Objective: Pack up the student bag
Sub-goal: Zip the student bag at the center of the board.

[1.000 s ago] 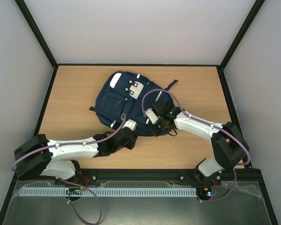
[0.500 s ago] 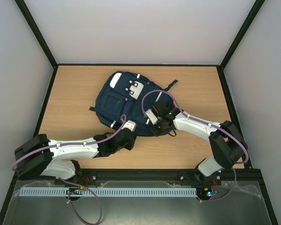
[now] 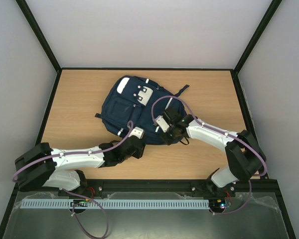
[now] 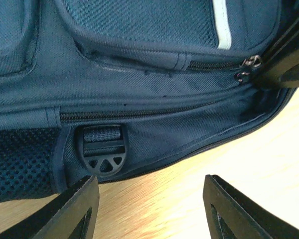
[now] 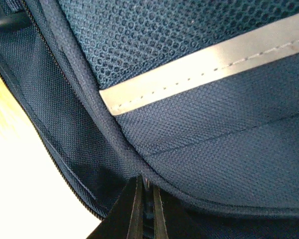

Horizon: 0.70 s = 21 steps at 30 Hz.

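Observation:
The student bag [image 3: 132, 104], navy with white stripes, lies flat on the wooden table [image 3: 209, 94]. My left gripper [image 3: 138, 134] hovers open at the bag's near edge. In the left wrist view the left gripper [image 4: 149, 181] has only bare wood between its fingers, just short of a black strap buckle [image 4: 103, 152]. My right gripper [image 3: 165, 133] is at the bag's near-right edge. In the right wrist view the right gripper [image 5: 146, 183] is shut on a thin dark bit at the bag's [image 5: 214, 149] seam, below a white stripe [image 5: 204, 69]. Two zip pulls [image 4: 246, 67] show in the left wrist view.
Loose dark straps [image 3: 183, 89] trail from the bag's far right side. Black frame posts [image 3: 237, 74] and pale walls bound the table at the back and sides. The arms' bases stand along the near rail [image 3: 149, 186].
The right gripper's jaws have shut on the bag's edge, and it has barely moved. The left gripper has barely moved.

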{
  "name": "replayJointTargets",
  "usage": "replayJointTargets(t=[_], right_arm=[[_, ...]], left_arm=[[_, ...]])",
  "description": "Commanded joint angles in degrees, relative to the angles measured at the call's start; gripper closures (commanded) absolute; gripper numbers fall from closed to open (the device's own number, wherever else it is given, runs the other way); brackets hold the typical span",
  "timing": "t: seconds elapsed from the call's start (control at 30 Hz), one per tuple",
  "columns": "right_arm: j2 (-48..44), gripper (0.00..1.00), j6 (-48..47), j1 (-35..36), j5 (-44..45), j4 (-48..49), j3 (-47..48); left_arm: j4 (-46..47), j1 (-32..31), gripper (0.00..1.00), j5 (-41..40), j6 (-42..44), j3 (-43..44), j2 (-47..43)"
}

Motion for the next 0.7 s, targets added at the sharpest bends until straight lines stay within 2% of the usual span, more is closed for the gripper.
replayJointTargets(t=[0.0, 0.1, 0.2, 0.47, 0.67], right_arm=[[-1.92, 0.94, -2.09, -0.60, -0.29, -3.62, -1.75], [-2.06, 0.94, -2.18, -0.94, -0.61, -2.90, -2.44], [-2.04, 0.95, -2.59, -1.16, -0.60, -2.30, -2.54], [-2.85, 0.98, -3.59, -1.21, -1.65, -2.32, -2.04], [-2.64, 0.98, -3.33, -1.23, -3.43, -2.51, -1.37]], left_arm=[[6.00, 1.08, 0.39, 1.13, -1.27, -0.56, -1.45], [9.44, 3.37, 0.39, 4.49, -4.36, -0.44, -0.93], [13.80, 5.72, 0.39, 6.54, -11.49, -0.74, -0.40], [16.83, 7.36, 0.40, 6.21, -31.17, 3.15, 5.77], [19.05, 7.41, 0.42, 8.44, -38.16, 5.88, 12.05]])
